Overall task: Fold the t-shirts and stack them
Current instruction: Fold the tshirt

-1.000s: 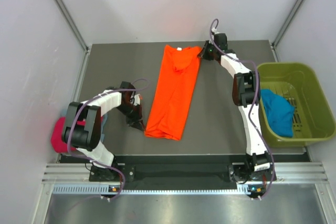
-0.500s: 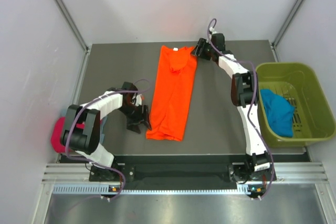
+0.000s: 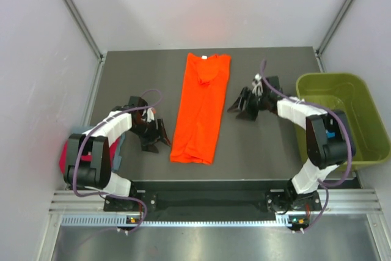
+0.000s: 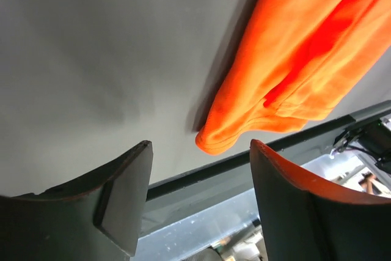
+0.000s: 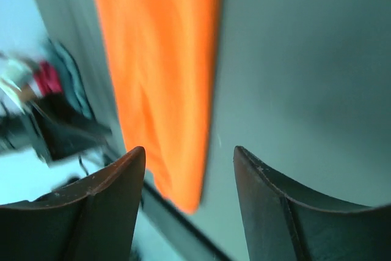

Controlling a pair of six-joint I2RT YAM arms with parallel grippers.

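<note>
Spread and empty, the left claw [image 3: 156,142] and right claw [image 3: 239,108] flank the narrow bright orange cloth t-shirt [image 3: 200,111], seemingly ready for crosswise folding.

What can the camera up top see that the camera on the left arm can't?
Only the top view shows the whole long orange t-shirt, the right gripper, the green bin and a pink t-shirt at the left edge of the grey table. Only the left wrist view shows, close up, the stacked cloth layers at the orange t-shirt's near corner. Both views show the orange t-shirt, the grey table and the left gripper, which is open and holds nothing.
</note>
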